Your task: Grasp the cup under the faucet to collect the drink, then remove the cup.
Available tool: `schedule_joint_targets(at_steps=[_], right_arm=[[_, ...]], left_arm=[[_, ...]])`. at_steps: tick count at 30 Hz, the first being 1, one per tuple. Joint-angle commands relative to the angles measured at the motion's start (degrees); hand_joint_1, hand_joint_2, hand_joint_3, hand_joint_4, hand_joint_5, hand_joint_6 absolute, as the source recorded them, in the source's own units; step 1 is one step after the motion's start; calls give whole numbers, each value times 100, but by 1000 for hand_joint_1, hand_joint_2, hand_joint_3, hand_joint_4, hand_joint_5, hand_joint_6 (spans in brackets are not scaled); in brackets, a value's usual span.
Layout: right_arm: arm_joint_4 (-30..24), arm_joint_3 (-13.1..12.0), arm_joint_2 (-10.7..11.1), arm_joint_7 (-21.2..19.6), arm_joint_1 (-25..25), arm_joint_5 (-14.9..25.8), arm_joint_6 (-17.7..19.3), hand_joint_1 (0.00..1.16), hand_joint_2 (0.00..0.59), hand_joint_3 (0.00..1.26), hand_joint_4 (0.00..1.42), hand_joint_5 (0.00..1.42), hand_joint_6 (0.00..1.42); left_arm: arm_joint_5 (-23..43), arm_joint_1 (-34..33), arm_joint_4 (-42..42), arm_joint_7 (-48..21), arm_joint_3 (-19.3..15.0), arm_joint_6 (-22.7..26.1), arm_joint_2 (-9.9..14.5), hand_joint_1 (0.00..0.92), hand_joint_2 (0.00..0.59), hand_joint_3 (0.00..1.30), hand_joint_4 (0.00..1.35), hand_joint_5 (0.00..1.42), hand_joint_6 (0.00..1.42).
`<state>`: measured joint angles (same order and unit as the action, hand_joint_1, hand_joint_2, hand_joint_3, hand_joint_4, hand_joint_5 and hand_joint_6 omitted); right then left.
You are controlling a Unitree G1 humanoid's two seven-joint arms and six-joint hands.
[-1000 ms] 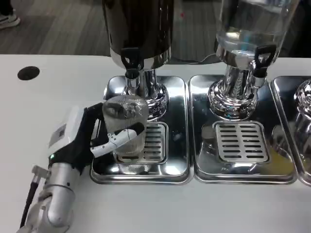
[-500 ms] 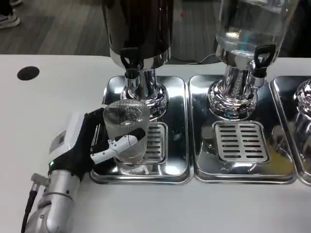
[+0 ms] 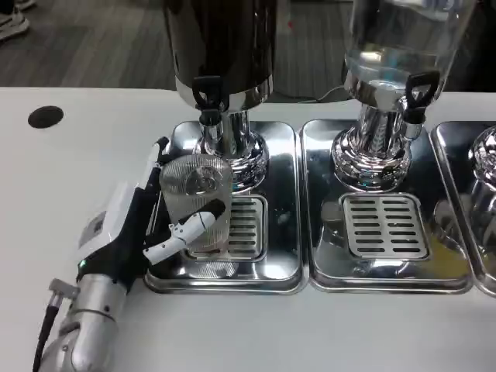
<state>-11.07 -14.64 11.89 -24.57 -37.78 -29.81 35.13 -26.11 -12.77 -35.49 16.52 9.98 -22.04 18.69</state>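
The white table carries three shiny drip trays side by side, and the left tray stands under a dark dispenser with a black faucet. Next to it, a clear dispenser stands over the middle tray, which has its own slotted grate. The left hand reaches in from the lower left, and its fingers are opening wide around the ribbed clear cup. The cup is upright, sitting low over the front left part of the left tray, just in front of the chrome base and a little to the left of the faucet. I cannot tell if its bottom touches the tray, and I cannot see any drink inside it. My judgement is that the step in hand is to let go of the cup. To do this well, the hand should keep the cup vertical, open until the fingers are clear of it, and draw back without squeezing, because the thin wall can bend.
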Motion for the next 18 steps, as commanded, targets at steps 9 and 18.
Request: schedule_joint_targets(at_steps=[9, 18], right_arm=[[-30, -81, -44, 30, -14, 73, 144, 643, 586, 444, 342, 300, 196], [-32, -98, -74, 40, -28, 113, 191, 645, 586, 447, 348, 302, 197]], left_arm=[[66, 33, 3, -216, 41, -25, 81, 216, 85, 0, 0, 140, 250], [-25, 45, 143, -446, 102, 56, 218, 197, 19, 0, 0, 0, 2]])
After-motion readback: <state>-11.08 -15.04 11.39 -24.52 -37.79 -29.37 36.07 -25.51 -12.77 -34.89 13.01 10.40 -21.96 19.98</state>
